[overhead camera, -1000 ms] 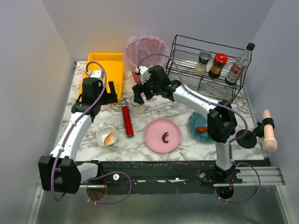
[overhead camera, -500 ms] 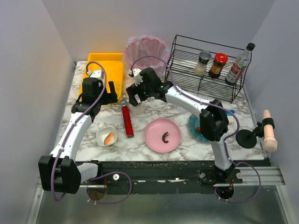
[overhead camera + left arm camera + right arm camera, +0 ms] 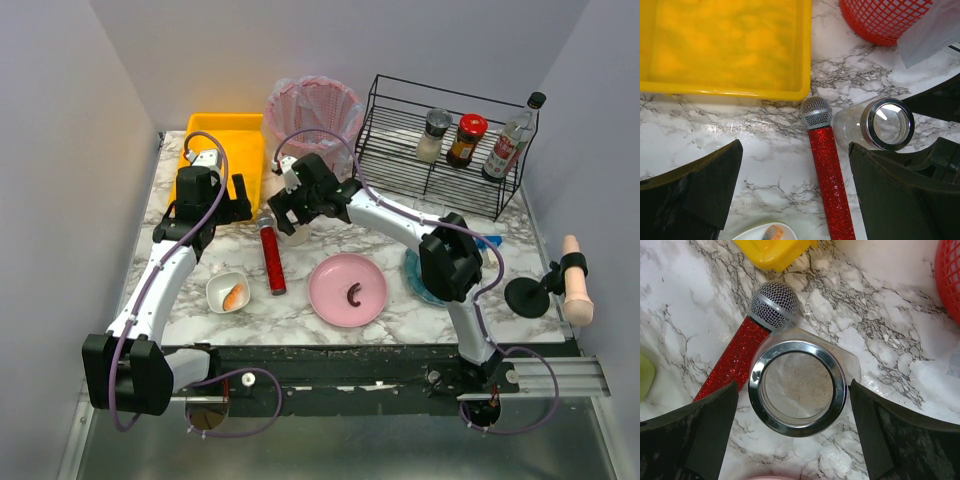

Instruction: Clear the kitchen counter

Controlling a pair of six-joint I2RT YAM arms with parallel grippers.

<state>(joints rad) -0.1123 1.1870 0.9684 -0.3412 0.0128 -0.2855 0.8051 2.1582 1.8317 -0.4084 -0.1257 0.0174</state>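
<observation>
The white marble kitchen counter (image 3: 392,232) holds a clear glass jar (image 3: 797,387) with a metal rim, standing upright with its mouth up. A red glitter microphone (image 3: 271,257) lies beside it, its mesh head (image 3: 773,304) touching the jar. My right gripper (image 3: 793,385) is open and hovers over the jar, one finger on each side, not touching. In the top view the right gripper (image 3: 290,205) hides most of the jar. My left gripper (image 3: 794,146) is open and empty above the microphone (image 3: 830,170), near the yellow tray.
A yellow tray (image 3: 222,150) and a lined red basket (image 3: 315,105) stand at the back. A wire rack (image 3: 445,150) holds three bottles. A white bowl (image 3: 228,291), a pink plate (image 3: 347,289) and a blue plate (image 3: 425,275) hold food scraps.
My right gripper has moved a little left, at the glass jar. The left arm has not moved.
</observation>
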